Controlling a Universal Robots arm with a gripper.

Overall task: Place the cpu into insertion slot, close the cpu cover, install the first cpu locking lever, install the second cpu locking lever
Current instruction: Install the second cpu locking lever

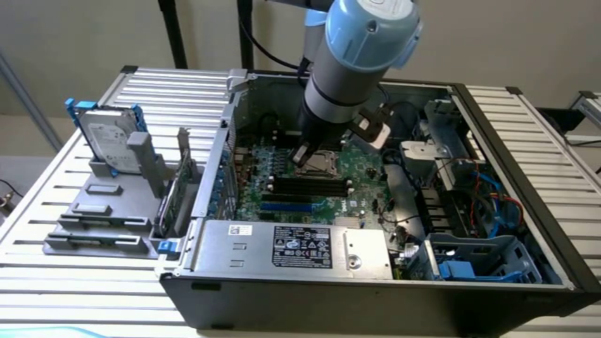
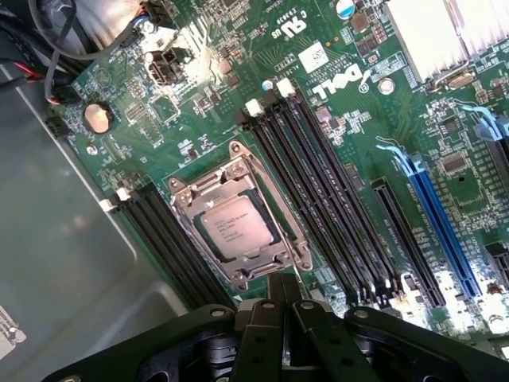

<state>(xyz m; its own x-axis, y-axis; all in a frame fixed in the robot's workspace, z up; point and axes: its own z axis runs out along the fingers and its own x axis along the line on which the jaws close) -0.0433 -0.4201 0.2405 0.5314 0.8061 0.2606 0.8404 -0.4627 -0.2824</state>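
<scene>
Exterior view: arm (image 1: 352,77) tilted over cpu (image 1: 324,163)

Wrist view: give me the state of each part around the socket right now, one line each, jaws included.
cpu: seated in the socket, flat, label up.
socket: filled by the chip.
cover: closed down flat, framing the chip.
gripper: jaws shut, holding nothing, tip at the cover's near edge.
memory slots: all unfilled.
computer case: lying on its side, open.
</scene>
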